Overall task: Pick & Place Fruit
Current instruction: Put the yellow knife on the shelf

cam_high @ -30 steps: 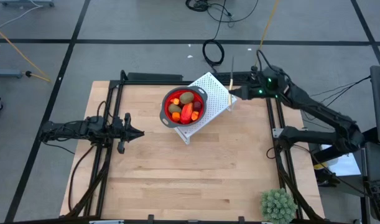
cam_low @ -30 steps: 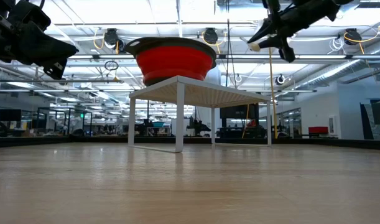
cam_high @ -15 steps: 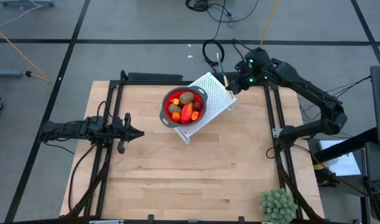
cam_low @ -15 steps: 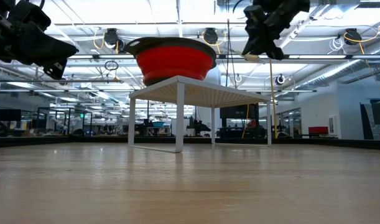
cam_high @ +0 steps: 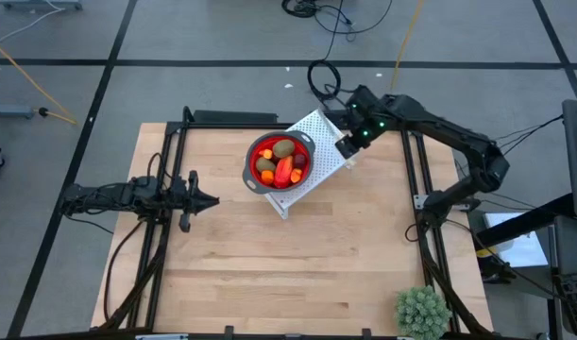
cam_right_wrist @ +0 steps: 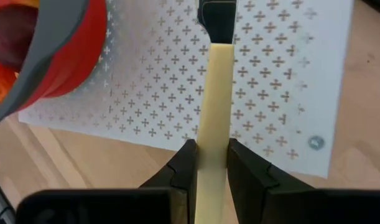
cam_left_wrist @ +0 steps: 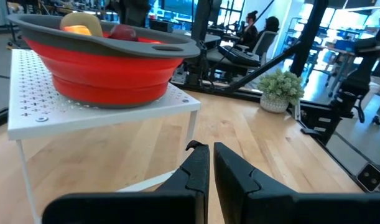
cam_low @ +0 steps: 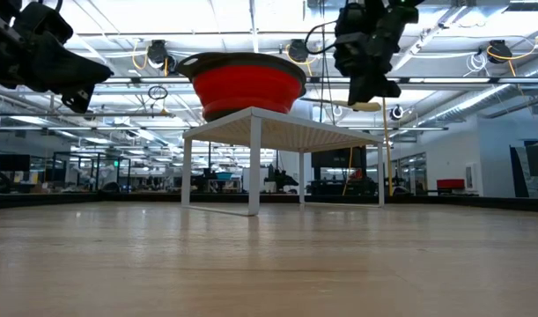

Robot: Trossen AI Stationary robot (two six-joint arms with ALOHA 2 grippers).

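Wooden planks make up the table [cam_high: 269, 264], and near its far edge a white perforated stand [cam_high: 328, 142] carries a red bowl [cam_high: 280, 161] with a grey rim. Inside the bowl sits the fruit [cam_high: 283, 165] (an olive-brown oval, orange bits, a longer red-orange piece, a dark red ball). Over the stand's bare corner beside the bowl, the right gripper [cam_right_wrist: 208, 162] is clamped on a pale yellow stick [cam_right_wrist: 213, 118]. By the table's left edge, well apart from the bowl, the left gripper [cam_high: 212, 201] hangs with its fingers pressed together, holding nothing. A spiky green plant [cam_high: 422, 312] stands at the near right corner.
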